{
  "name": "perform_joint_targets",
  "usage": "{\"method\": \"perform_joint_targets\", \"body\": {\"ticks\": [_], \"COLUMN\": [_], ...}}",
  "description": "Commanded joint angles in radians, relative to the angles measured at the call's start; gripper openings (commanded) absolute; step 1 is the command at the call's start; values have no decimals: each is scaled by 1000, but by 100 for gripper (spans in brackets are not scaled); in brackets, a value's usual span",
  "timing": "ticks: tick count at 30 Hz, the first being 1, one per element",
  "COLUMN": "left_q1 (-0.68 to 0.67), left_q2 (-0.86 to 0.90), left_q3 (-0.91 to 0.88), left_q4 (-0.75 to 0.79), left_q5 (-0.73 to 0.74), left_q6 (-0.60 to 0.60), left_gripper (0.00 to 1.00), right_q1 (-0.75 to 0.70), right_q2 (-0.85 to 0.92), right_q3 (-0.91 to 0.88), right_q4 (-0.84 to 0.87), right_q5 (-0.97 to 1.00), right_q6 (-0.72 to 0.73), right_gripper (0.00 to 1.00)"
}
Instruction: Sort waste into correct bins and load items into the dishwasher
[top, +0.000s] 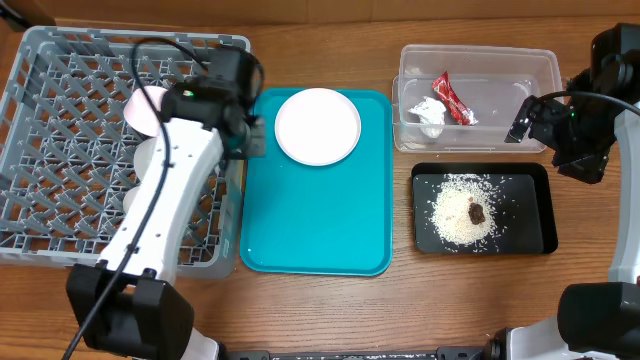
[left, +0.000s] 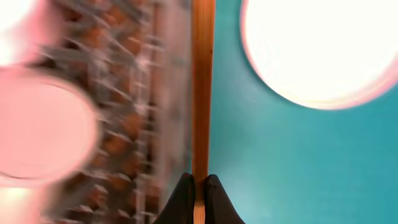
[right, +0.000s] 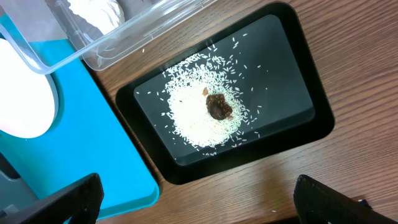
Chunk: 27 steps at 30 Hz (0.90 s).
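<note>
Right gripper (right: 198, 202): fingers wide apart, holding nothing, over the black tray (right: 283, 68).

Black tray: one heap of rice (right: 193, 121) with one brown lump (right: 219, 107) on it, and stray grains around.

Left gripper (left: 199, 186): jaws together, a thin brown wooden stick held, over the table strip between dish rack (top: 60, 140) and teal tray (top: 315, 235).

Teal tray: one white plate (top: 317, 126) at its 12 o'clock end.

Rack, 9 o'clock of the teal tray: one pale plate (top: 145, 108) standing. Other pale shapes lie under the left arm (top: 170, 190); count uncertain.

Clear tub (top: 480, 58), 12 o'clock of the black tray: one red-and-white wrapper (top: 452, 98), one tissue (top: 428, 113). The wrapper print is too small to read.
</note>
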Motion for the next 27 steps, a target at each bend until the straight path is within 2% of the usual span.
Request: {"method": "perform_joint_targets", "body": {"ticks": [1, 4, 12, 13, 16, 17, 22, 27], "left_q1": [52, 77, 88, 88, 88, 88, 82, 37], "left_q2": [8, 28, 111, 120, 126, 125, 123, 123], "left_q3": [11, 10, 8, 8, 8, 9, 49, 82], "left_q4": [34, 68, 89, 88, 91, 93, 71, 81], "left_q5": [-72, -70, -63, -51, -15, -6, 81, 265], "left_q6": [123, 164, 166, 167, 166, 167, 167, 169], "left_gripper": [4, 4, 6, 9, 35, 41, 50, 54], "right_q1": [2, 2, 2, 2, 2, 2, 2, 2], "right_q2": [-8, -8, -8, -8, -8, -8, -8, -8], "right_q3": [4, 4, 4, 4, 4, 4, 4, 4], "right_q4": [4, 5, 5, 5, 5, 5, 5, 5], "right_q5": [10, 10, 10, 10, 10, 10, 10, 10], "right_q6": [-3, -3, -3, -3, -3, -3, -3, -3], "right_gripper": [100, 100, 100, 100, 100, 100, 100, 100]}}
